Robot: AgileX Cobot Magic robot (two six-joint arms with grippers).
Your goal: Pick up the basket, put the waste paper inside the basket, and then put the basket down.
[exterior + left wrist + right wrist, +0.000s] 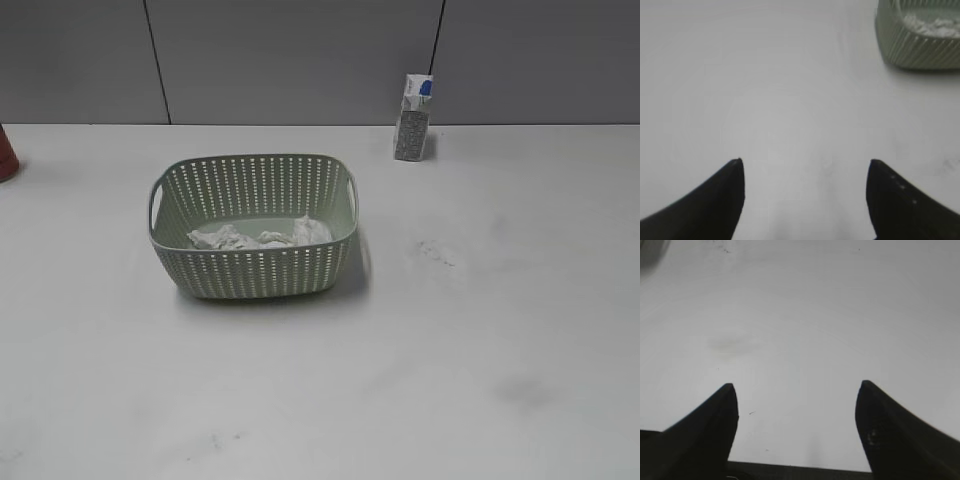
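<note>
The left gripper is spread wide over the bare surface and holds nothing, and the right gripper is wide and empty too. The basket sits on the surface with the waste paper inside, near a carton. Not much can go wrong now, though a stray bump from an arm could probably tip the basket.

Waste paper inside basket, left of carton.

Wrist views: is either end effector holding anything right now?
Nothing. The left end effector and right end effector are both open over bare table.
</note>
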